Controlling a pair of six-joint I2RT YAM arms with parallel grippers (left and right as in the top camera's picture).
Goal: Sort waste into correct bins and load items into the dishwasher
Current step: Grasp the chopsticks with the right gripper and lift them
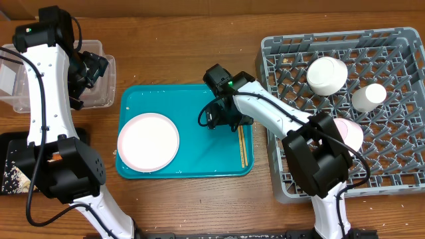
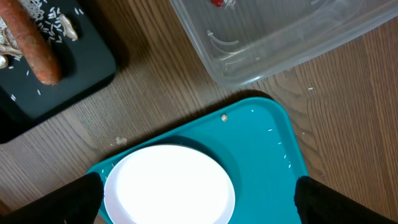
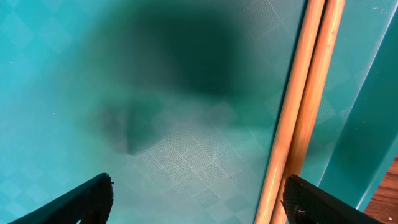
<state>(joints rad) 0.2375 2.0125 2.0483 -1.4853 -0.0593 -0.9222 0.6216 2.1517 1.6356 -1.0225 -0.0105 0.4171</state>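
**Right gripper** (image 3: 198,199) — jaws spread wide, nothing held. The arm reaches in from the dish rack (image 1: 398,139) side, wrist bent down, fingers low over the teal tray (image 1: 199,99).
- Chopsticks (image 3: 301,106): lying side by side on the tray floor inside the finger span, just beside the one finger; contact cannot be told.
- Tray's raised rim directly beyond the chopsticks, rack close after it.
- Bare tray floor on the other side as far as the large plate (image 1: 148,141).

**Left gripper** (image 2: 198,202) — jaws fully apart, empty, arm raised over the clear tub (image 1: 99,50).
- Black tray (image 1: 10,159) near it holds the orange stick (image 2: 34,46) and scraps.
- Rack holds the bowl (image 1: 327,74), cup (image 1: 369,97) and smaller plate (image 1: 348,133).
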